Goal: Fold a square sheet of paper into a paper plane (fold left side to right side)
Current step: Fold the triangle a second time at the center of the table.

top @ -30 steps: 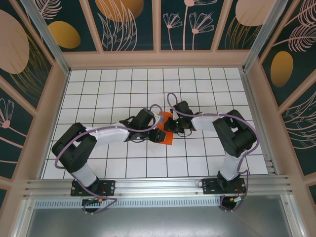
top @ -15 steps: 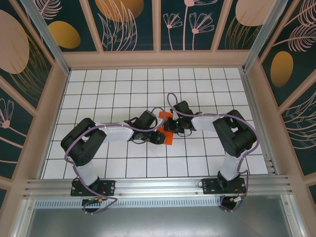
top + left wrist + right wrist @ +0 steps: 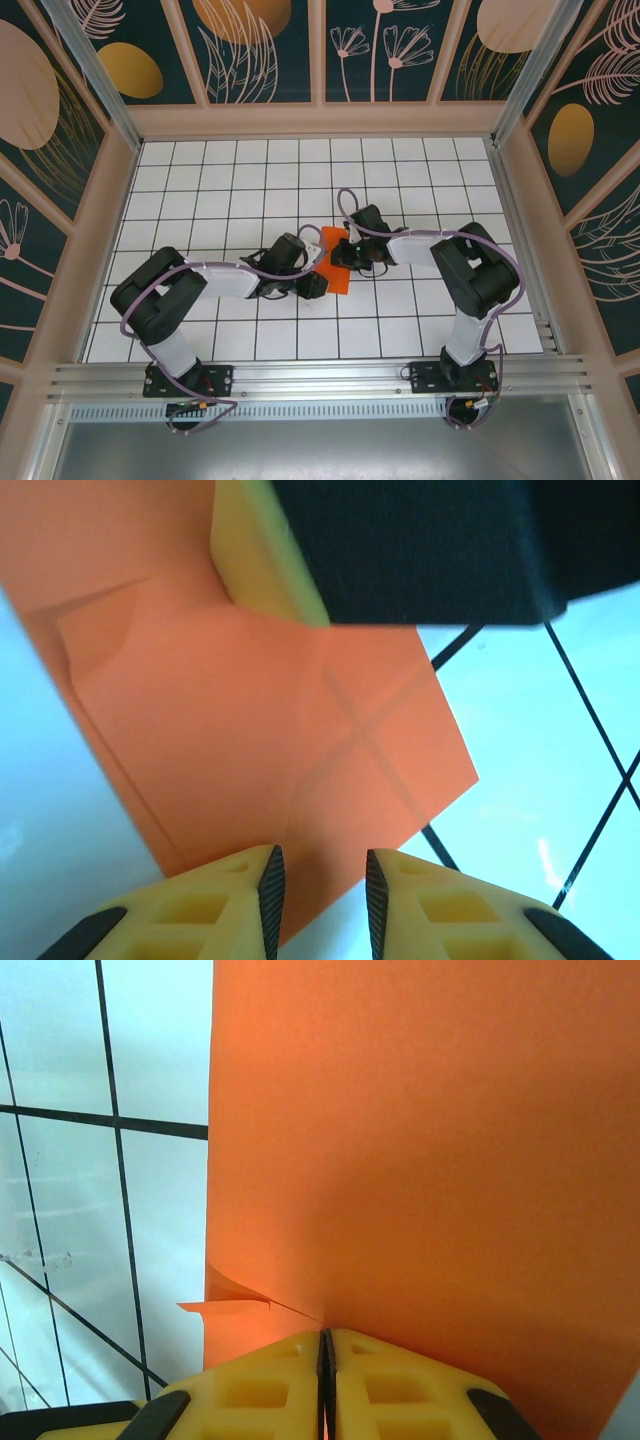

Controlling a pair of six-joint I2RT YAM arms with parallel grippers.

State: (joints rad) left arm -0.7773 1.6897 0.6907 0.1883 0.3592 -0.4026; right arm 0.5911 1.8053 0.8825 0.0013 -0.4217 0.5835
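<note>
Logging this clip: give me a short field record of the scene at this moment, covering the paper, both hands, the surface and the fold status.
Paper: thin bright orange sheet of paper, mid-table between the two arms; overlapping layers and creases show in the left wrist view
Left hand: open, fingers apart just above the paper's edge
Right hand: fingers pressed shut, apparently pinching the paper's edge
Surface: white grid-tiled table
Fold status: partly folded, not yet a pointed dart
</note>
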